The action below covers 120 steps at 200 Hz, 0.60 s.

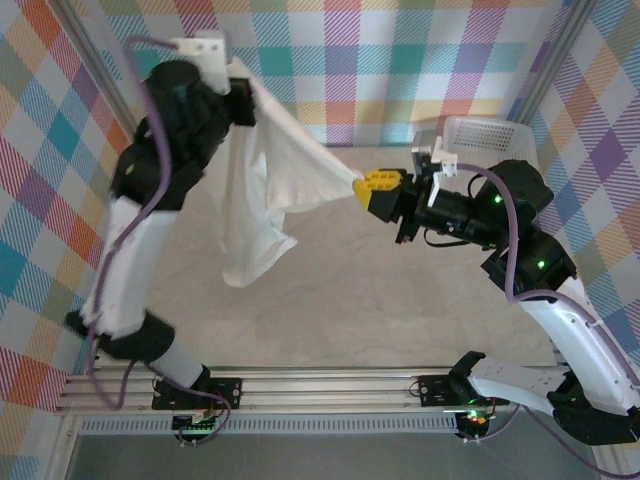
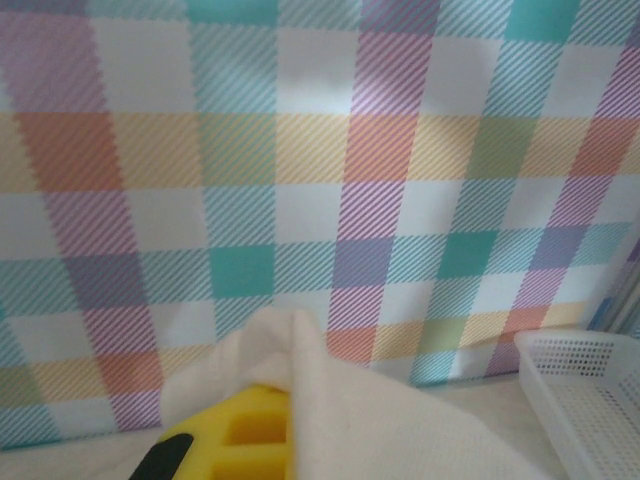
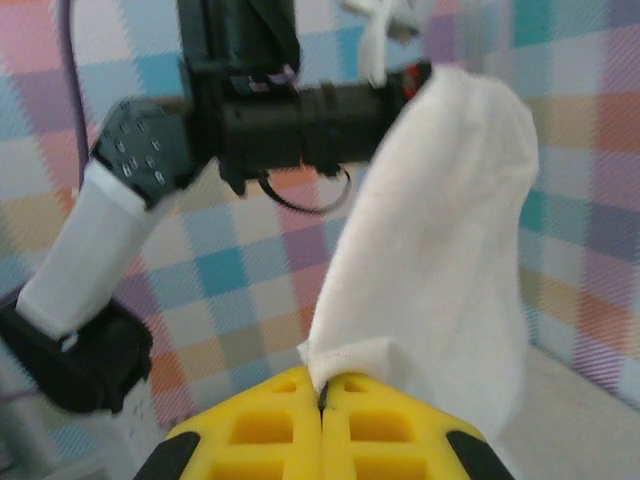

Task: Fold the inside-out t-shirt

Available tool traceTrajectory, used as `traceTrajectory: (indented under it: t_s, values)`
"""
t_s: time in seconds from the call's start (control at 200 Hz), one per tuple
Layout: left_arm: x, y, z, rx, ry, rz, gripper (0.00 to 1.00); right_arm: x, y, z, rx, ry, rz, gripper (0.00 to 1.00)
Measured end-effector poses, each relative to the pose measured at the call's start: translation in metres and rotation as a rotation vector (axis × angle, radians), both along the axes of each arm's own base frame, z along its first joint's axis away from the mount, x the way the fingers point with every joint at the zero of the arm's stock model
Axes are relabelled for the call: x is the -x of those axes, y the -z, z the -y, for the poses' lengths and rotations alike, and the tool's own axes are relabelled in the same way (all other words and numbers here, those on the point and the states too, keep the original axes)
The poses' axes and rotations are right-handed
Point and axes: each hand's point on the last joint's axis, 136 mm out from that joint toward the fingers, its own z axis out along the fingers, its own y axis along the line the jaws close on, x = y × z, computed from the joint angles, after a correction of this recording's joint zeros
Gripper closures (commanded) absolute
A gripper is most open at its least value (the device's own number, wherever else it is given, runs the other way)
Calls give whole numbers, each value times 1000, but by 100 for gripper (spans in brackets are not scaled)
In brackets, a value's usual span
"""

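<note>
Our right pincer (image 3: 322,415) is clamped shut on an edge of the plain cream cloth t-shirt (image 1: 270,190). Our left pincer (image 1: 242,95) is closed on another part, and the shirt hangs stretched between them above the beige worktop (image 1: 400,300).

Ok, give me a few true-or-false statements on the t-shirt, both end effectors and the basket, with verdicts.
1. The t-shirt is stretched between the left end effector and the right end effector. True.
2. The right end effector is open. False: it is shut on a bunched edge of the t-shirt.
3. The t-shirt lies in the basket. False: the basket sits at the far right, apart from the t-shirt.
4. The left end effector is shut on the t-shirt. True.
</note>
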Motion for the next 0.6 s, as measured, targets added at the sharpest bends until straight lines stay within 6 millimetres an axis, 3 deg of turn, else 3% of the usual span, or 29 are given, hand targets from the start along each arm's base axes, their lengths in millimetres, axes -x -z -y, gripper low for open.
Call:
traceTrajectory:
  t_s: [0.045, 0.115, 0.18, 0.235, 0.295, 0.365, 0.44, 0.54, 0.6]
  values:
    - [-30, 14, 14, -3, 14, -21, 99, -14, -5, 2, -13, 68, -20, 100]
    - [-83, 62, 41, -22, 43, -99, 79, -39, -4, 7, -22, 186, -71, 100]
    - [-126, 129, 67, -40, 83, -213, 56, -71, 5, 13, -5, 326, -153, 100]
    - [-149, 189, 83, -53, 114, -327, 48, -103, 21, 22, 17, 444, -240, 100]
    - [-159, 251, 93, -65, 136, -466, 46, -143, 49, 41, 37, 571, -358, 100]
    - [-154, 309, 95, -76, 133, -624, 45, -184, 101, 73, 55, 705, -521, 100]
    - [-137, 349, 89, -86, 115, -756, 45, -213, 174, 106, 91, 819, -721, 100]
    - [-85, 387, 66, -101, 71, -920, 46, -217, 255, 125, 157, 885, -938, 100]
    - [-39, 399, 43, -87, 22, -1002, 50, -209, 283, 124, 184, 880, -1017, 100]
